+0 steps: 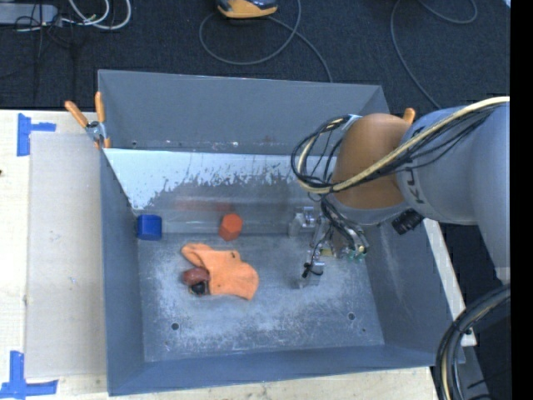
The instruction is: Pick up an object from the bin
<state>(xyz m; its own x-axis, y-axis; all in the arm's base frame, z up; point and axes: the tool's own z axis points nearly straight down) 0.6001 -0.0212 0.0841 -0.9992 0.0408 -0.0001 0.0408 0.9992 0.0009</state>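
My gripper (311,271) hangs low over the bin floor in the right middle, its tip close to the bare metal. Nothing shows between its fingers. To its left lies a crumpled orange cloth (223,271), with a small dark reddish thing (196,279) tucked at its left edge. Further back, near the far wall, a small orange block (231,225) sits on the floor. A blue cube (150,227) rests in the bin's far left corner.
The arm with its orange cover and looped cables reaches in from the right, over the bin's right wall. Bare floor lies in front of the gripper and along the near wall.
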